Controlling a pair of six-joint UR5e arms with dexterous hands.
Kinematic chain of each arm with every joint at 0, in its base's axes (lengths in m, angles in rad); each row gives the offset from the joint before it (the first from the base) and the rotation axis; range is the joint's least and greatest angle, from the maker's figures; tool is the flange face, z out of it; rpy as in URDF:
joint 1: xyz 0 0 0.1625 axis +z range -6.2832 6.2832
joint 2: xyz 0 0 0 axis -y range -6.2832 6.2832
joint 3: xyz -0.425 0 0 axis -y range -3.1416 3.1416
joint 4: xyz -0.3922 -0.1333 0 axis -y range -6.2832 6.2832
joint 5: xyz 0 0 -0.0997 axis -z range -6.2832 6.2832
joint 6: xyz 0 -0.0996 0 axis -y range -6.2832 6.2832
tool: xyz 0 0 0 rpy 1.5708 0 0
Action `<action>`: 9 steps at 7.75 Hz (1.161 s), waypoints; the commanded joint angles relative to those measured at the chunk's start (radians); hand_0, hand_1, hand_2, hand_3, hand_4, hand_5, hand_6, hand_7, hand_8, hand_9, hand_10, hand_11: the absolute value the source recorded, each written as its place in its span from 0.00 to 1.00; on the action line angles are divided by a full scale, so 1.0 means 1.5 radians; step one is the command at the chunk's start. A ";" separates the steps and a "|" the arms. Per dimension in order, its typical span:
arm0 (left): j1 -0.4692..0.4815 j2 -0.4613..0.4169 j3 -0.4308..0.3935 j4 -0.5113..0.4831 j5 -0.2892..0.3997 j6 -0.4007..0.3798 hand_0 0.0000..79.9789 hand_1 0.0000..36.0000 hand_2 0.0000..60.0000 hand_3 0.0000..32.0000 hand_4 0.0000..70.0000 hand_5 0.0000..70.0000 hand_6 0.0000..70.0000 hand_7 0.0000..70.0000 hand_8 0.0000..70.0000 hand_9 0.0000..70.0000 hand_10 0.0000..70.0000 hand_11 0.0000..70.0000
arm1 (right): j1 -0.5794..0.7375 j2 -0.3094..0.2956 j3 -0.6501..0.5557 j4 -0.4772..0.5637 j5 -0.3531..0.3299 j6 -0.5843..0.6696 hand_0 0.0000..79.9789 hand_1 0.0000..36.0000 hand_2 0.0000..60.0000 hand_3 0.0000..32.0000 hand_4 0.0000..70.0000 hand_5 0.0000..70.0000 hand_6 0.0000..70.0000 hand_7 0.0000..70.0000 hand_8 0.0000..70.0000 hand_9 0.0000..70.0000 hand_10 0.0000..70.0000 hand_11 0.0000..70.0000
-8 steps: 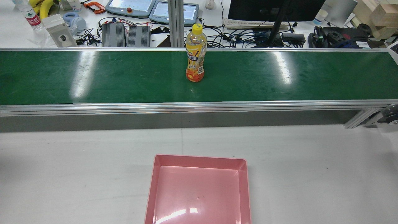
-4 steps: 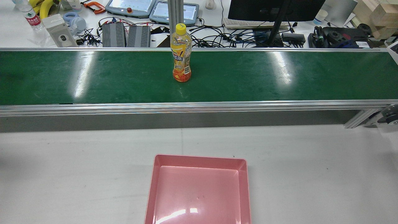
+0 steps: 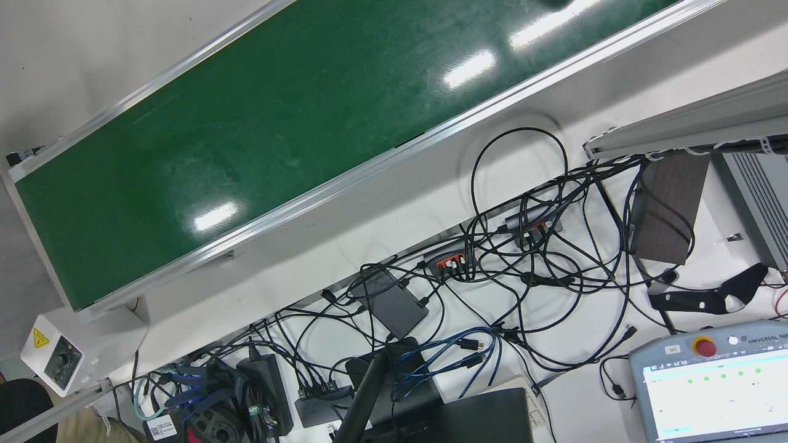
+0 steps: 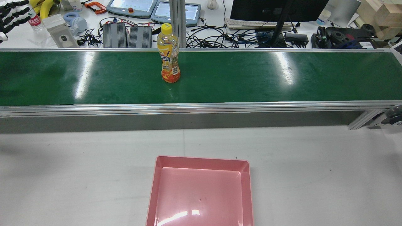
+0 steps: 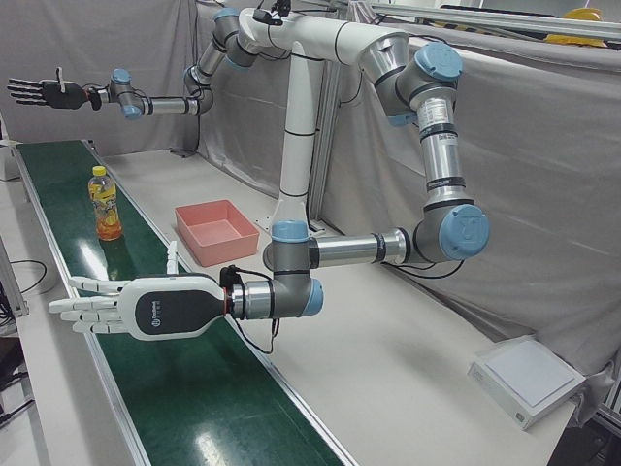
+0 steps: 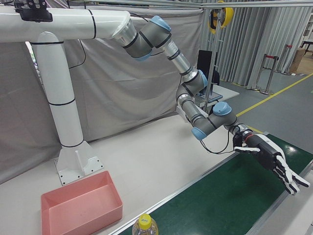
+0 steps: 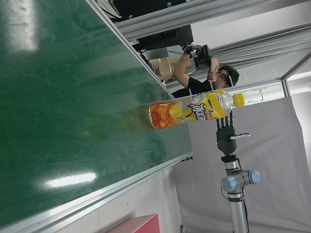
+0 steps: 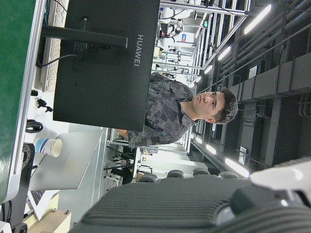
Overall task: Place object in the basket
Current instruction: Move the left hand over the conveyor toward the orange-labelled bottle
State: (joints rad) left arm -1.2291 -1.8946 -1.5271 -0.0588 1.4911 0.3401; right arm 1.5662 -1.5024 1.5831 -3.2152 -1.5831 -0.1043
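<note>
An orange drink bottle (image 4: 170, 59) with a yellow cap stands upright on the green conveyor belt (image 4: 282, 78). The left-front view has the bottle (image 5: 105, 206) between my two hands. My left hand (image 5: 136, 309) hovers open over the near belt, fingers spread; its fingers (image 4: 11, 15) show at the rear view's top left corner. My right hand (image 5: 44, 92) is open, raised far beyond the bottle, and spread over the belt (image 6: 266, 156). The left hand view shows the bottle (image 7: 192, 112) with the right hand (image 7: 225, 133) behind it. The empty pink basket (image 4: 201, 159) sits on the white table.
An aluminium rail (image 4: 188, 108) edges the belt toward the basket side. Beyond the belt lie cables, teach pendants (image 4: 132, 8) and a monitor (image 4: 276, 9). A person (image 7: 199, 77) stands beyond the bottle. The white pedestal (image 5: 291, 146) rises behind the basket (image 5: 209, 250).
The bottle has travelled left along the belt, still upright. My left hand's fingers have come into the rear view at the top left corner.
</note>
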 commanded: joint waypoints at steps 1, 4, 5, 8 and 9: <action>0.059 -0.056 0.001 0.029 -0.001 0.007 0.59 0.12 0.00 0.00 0.25 0.19 0.00 0.00 0.09 0.15 0.11 0.17 | 0.000 0.000 0.000 0.000 0.000 0.000 0.00 0.00 0.00 0.00 0.00 0.00 0.00 0.00 0.00 0.00 0.00 0.00; 0.123 -0.125 0.001 0.076 -0.001 0.035 0.59 0.10 0.00 0.00 0.24 0.19 0.00 0.00 0.09 0.15 0.12 0.18 | 0.000 -0.001 0.000 0.000 0.000 0.000 0.00 0.00 0.00 0.00 0.00 0.00 0.00 0.00 0.00 0.00 0.00 0.00; 0.140 -0.134 0.002 0.080 -0.002 0.035 0.59 0.09 0.00 0.00 0.25 0.19 0.00 0.00 0.09 0.16 0.12 0.18 | 0.000 0.000 0.000 0.000 0.000 0.000 0.00 0.00 0.00 0.00 0.00 0.00 0.00 0.00 0.00 0.00 0.00 0.00; 0.144 -0.156 0.001 0.090 -0.002 0.053 0.59 0.09 0.00 0.00 0.25 0.20 0.00 0.00 0.09 0.16 0.12 0.19 | 0.000 0.000 0.000 0.000 0.000 0.000 0.00 0.00 0.00 0.00 0.00 0.00 0.00 0.00 0.00 0.00 0.00 0.00; 0.162 -0.179 0.001 0.105 -0.002 0.063 0.58 0.09 0.00 0.00 0.24 0.20 0.00 0.00 0.09 0.16 0.13 0.19 | 0.000 -0.001 0.000 0.000 0.000 0.000 0.00 0.00 0.00 0.00 0.00 0.00 0.00 0.00 0.00 0.00 0.00 0.00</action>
State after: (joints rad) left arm -1.0145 -2.1116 -1.5253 0.0673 1.4872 0.4049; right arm 1.5662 -1.5023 1.5831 -3.2152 -1.5831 -0.1043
